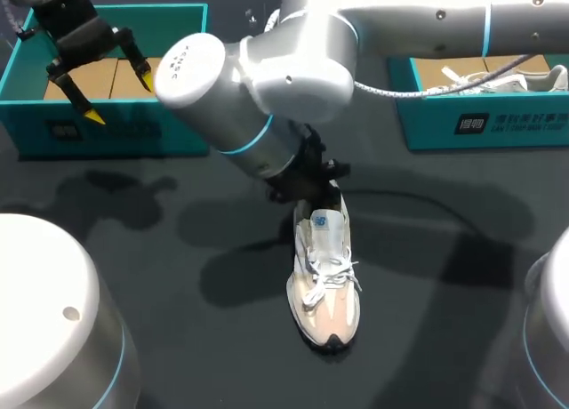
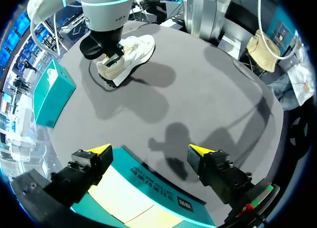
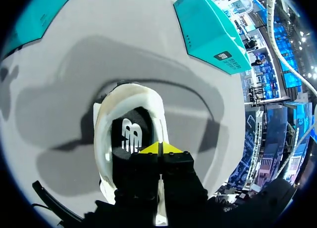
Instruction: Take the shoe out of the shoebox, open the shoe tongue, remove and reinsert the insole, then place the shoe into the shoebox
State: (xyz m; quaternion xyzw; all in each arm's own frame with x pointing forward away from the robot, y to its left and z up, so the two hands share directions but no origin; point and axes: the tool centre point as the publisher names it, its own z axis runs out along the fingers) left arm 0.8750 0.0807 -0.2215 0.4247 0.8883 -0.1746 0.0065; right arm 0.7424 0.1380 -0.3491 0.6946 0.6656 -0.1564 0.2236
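My right gripper (image 3: 159, 147) hides much of the shoe (image 3: 130, 134) beneath it; whether its touching tips pinch anything, I cannot tell.

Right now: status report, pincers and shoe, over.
Left pincer open above left shoebox. Shoe upright on table. Right pincer shut at its opening.

Dark grey table (image 1: 178, 356).

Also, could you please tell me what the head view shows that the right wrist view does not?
Only the head view: the left pincer, open, and the white laces. Only the right wrist view: the right pincer, its yellow tips shut together over the shoe's dark insole. Both: the shoe on the dark table and a teal shoebox.
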